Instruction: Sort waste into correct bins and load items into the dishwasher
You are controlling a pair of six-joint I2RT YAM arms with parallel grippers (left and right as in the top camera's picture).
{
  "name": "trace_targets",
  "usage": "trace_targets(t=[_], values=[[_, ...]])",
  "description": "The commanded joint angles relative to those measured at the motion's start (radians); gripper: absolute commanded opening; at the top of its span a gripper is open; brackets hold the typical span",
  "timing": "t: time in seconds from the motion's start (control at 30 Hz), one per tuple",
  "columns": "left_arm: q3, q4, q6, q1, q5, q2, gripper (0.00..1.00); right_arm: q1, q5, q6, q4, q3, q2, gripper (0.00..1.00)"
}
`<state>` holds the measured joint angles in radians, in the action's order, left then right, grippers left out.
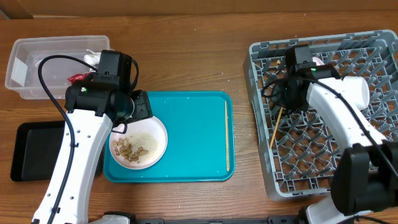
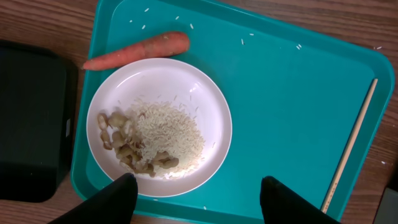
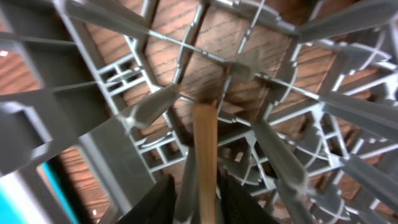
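The teal tray (image 1: 193, 118) lies in the middle of the table (image 1: 186, 43); everything else is placed from it. On its left part sits the white plate (image 2: 186, 81), with a heap of white rice (image 2: 171, 130) in the middle and brown scraps (image 2: 121, 140) beside it; loose grains are scattered over the tray floor. The orange carrot (image 2: 140, 51) lies on the tray just beside the plate's far rim; whether they touch I cannot tell. The left gripper (image 2: 198, 183) hangs above the tray over the plate's far edge, jaws spread wide and holding nothing. The loose chopstick (image 1: 227, 134) lies along the tray's right edge. To the right of the tray, apart from it, stands the grey dish rack (image 1: 311, 155); there the right gripper (image 3: 198, 186) has its jaws part open around the other chopstick (image 3: 205, 140), whose far end points down among the pegs. Just off the tray's left edge lies the black tray (image 1: 31, 149); beyond its far left corner stands the clear tub (image 1: 25, 53), with the red wrapper (image 1: 79, 78) and the white paper (image 1: 93, 59) inside.
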<state>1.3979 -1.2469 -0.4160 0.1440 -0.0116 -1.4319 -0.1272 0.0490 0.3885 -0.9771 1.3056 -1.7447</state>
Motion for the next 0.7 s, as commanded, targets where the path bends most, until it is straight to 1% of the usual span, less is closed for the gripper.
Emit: trace_targets(t=[0.0, 0.1, 0.2, 0.33, 0.5, 0.67], values=[[0.011, -0.003, 0.012, 0.000, 0.004, -0.006, 0.66, -0.003, -0.006, 0.005, 0.008, -0.010, -0.019, 0.21], [0.011, -0.003, 0.012, 0.000, 0.004, -0.006, 0.65, -0.003, -0.006, 0.005, 0.011, -0.006, -0.019, 0.13], [0.011, -0.003, 0.012, 0.000, 0.004, -0.006, 0.66, -0.003, -0.006, 0.005, -0.005, 0.012, -0.015, 0.08], [0.011, -0.002, 0.012, 0.000, 0.004, -0.006, 0.66, -0.003, -0.006, -0.004, -0.023, 0.048, 0.006, 0.07], [0.011, -0.002, 0.012, 0.000, 0.003, -0.006, 0.66, -0.003, -0.011, -0.049, -0.035, 0.067, 0.034, 0.04], [0.011, -0.003, 0.012, 0.000, 0.004, -0.006, 0.66, -0.003, -0.010, -0.083, -0.045, 0.067, 0.034, 0.06]])
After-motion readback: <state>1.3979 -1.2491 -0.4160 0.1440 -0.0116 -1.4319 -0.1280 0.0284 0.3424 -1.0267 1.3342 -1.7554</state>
